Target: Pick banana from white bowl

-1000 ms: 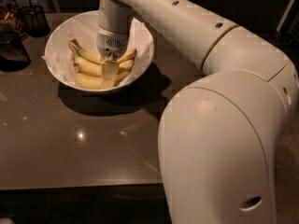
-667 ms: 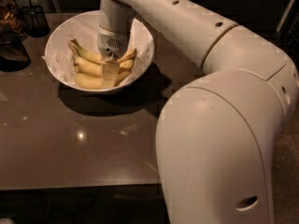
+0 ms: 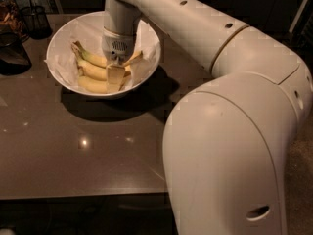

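Several curved bananas (image 3: 93, 72) under jaws in glossy bowl (image 3: 100, 94).

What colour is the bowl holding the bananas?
Glossy white bowl, white paper lining; camera view. The gripper is down inside it, among the bananas.

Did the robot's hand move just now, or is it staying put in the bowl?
No. The gripper sits at the same spot over the bananas, just as far from the white bowl's rim as before.
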